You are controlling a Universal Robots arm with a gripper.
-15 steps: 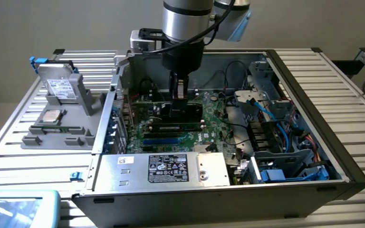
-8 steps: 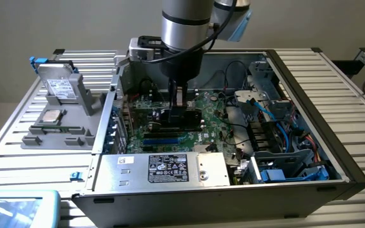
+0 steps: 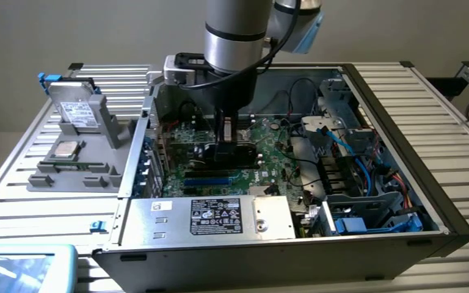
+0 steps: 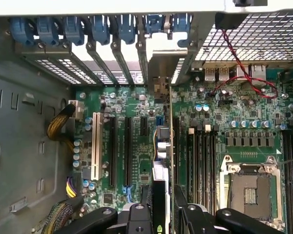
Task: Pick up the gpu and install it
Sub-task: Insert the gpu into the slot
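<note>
Green motherboard beneath in the exterior view, gpu held upright at or just above it, low inside the open computer case, gripper closed narrowly on its two faces. Seen edge-on in the wrist view between the fingers (seated or not, cannot tell), silver bracket towards the rear bays under the blue clips, beside the black expansion slots. Best kept upright and parallel to those slots, bracket lined with its bay, pressed straight down evenly, no twist.
</note>
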